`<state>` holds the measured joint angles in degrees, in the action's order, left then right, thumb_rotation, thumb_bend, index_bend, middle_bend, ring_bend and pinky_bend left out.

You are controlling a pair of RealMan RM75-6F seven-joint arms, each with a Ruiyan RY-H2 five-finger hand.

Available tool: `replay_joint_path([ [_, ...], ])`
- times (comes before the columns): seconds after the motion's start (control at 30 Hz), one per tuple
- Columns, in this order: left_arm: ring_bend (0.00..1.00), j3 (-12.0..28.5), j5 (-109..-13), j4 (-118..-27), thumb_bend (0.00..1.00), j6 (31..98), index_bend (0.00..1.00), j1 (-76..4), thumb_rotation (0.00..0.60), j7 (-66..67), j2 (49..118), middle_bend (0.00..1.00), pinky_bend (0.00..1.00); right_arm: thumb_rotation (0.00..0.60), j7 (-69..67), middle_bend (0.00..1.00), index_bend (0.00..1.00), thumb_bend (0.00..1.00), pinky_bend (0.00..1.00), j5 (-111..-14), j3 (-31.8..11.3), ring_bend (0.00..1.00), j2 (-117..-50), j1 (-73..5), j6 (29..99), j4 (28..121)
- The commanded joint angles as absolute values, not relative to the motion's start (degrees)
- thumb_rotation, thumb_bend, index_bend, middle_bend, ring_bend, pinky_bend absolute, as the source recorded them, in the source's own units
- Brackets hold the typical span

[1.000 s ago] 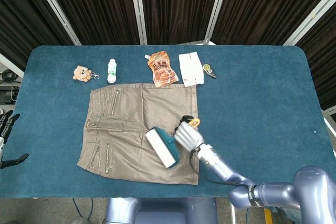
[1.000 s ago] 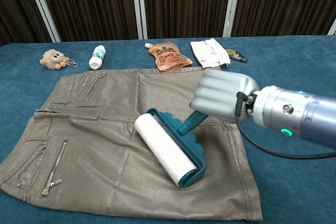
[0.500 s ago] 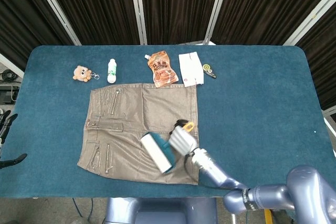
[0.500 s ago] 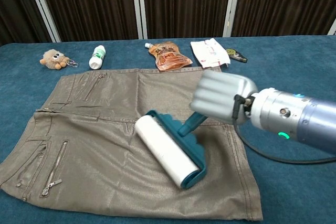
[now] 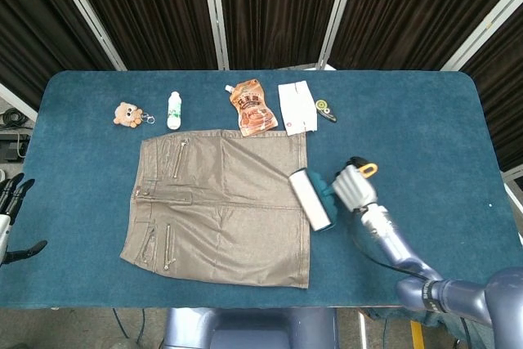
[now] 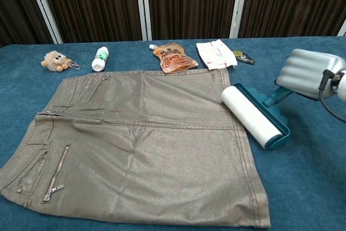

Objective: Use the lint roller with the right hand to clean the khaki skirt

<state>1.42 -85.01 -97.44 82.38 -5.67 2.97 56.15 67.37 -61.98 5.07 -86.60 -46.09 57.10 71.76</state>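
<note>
Table: blue cloth [image 5: 425, 120]; we see the skirt [image 5: 221, 202] spread flat mid-table for rolling.
Right hand [image 5: 353, 187]: clamped on the roller [image 5: 312, 199], at the skirt's right edge.
Left hand [image 5: 10, 202]: fingers apart, idle far left.

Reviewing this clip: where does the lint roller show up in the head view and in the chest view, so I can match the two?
Head view: the lint roller sits right of centre, at the khaki skirt's right edge, held by the right hand.
Chest view: the lint roller is at mid-right, beside the skirt's right edge.
Shared landmark: the orange pouch on the table beyond the skirt's far edge.
</note>
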Motion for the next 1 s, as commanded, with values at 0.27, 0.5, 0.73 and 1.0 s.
replay_joint_path([
  [0.27, 0.00, 1.3, -85.1, -97.8, 0.00, 82.3, 0.00, -5.8, 0.600, 3.7, 56.4, 0.00, 0.00, 0.600, 59.3, 0.51, 0.38, 0.64, 0.44, -58.9, 3.4, 0.40, -85.0, -42.5, 55.1, 67.8],
  [0.5, 0.00, 1.3, -85.0, -97.8, 0.00, 82.2, 0.00, -5.7, 0.600, 3.5, 56.3, 0.00, 0.00, 0.600, 53.8, 0.00, 0.00, 0.00, 0.12, -56.0, -0.4, 0.00, -82.6, -40.1, 58.1, 73.6],
  [0.73, 0.00, 0.8, -86.7, -98.0, 0.00, 83.7, 0.00, -5.0, 0.600, 0.9, 55.1, 0.00, 0.00, 0.600, 39.8, 0.00, 0.00, 0.00, 0.00, -62.8, -2.3, 0.00, -70.4, -33.9, 67.9, 90.1],
  [1.0, 0.00, 0.3, -88.8, -96.3, 0.00, 85.2, 0.00, -4.5, 0.600, -1.7, 55.2, 0.00, 0.00, 0.600, 16.0, 0.00, 0.00, 0.00, 0.00, -77.8, -0.4, 0.00, -63.6, -23.0, 82.3, 95.8],
])
